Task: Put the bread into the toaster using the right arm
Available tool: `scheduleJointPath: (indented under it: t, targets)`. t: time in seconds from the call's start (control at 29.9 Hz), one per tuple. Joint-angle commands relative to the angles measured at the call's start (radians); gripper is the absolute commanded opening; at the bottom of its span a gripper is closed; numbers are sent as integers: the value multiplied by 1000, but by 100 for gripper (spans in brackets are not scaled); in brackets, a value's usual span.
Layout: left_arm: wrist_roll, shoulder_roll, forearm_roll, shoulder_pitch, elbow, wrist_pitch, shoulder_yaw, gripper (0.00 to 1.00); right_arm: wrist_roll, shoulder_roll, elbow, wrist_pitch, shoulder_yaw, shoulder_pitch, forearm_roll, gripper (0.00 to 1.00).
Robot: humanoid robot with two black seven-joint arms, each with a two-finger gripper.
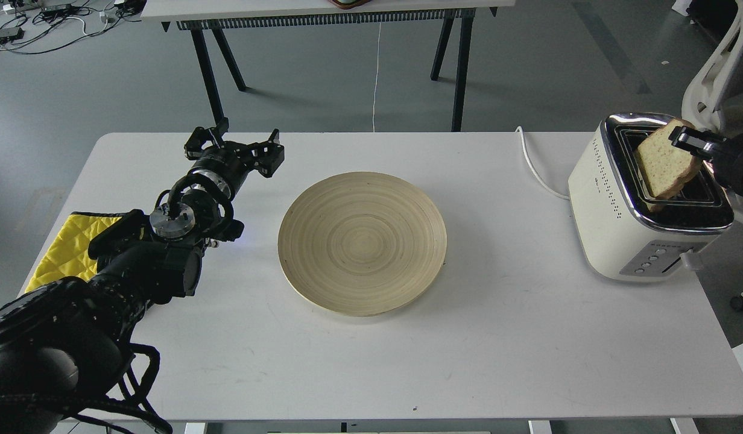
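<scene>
The cream-white toaster (613, 211) with a chrome top stands at the table's right edge. The bread (661, 164), a tan slice with a brown crust, stands tilted with its lower part down in one of the toaster's dark slots. My right gripper (685, 140) comes in from the right edge and is shut on the bread's upper right corner, just above the toaster. My left gripper (236, 147) is open and empty over the table's far left, far from the toaster.
A round wooden plate (362, 241) lies in the table's middle. A yellow cloth (61, 250) lies at the left edge under my left arm. The toaster's white cord (531, 163) runs back off the table. A white chair (715, 66) stands behind the toaster.
</scene>
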Motion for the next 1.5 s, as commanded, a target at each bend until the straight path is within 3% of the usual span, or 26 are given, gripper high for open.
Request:
scheduleJointPath:
  t: [0.0, 0.2, 0.37, 0.43, 0.5, 0.8, 1.1, 1.27, 1.47]
  targets:
    - [0, 0, 0, 0, 0, 0, 0, 100, 0, 18, -9, -7, 5, -18, 3, 12]
    - [0, 0, 0, 0, 0, 0, 0, 100, 0, 25, -17, -16, 8, -29, 4, 15]
    - [0, 0, 0, 0, 0, 0, 0, 100, 2, 25, -19, -51, 16, -32, 53, 39]
    - [0, 0, 0, 0, 0, 0, 0, 100, 3, 25, -17, -59, 16, -32, 66, 62]
    - [0, 0, 0, 0, 0, 0, 0, 100, 3, 25, -17, -59, 16, -30, 69, 100]
    - [0, 0, 0, 0, 0, 0, 0, 100, 3, 16, 4, -50, 144, -16, 104, 99]
    - [0, 0, 0, 0, 0, 0, 0, 100, 34, 31, 61, -48, 428, -36, 394, 99]
    - [0, 0, 0, 0, 0, 0, 0, 100, 201, 142, 41, -31, 522, -111, 663, 99]
    - [0, 0, 0, 0, 0, 0, 0, 100, 392, 228, -25, 208, 557, -211, 934, 99]
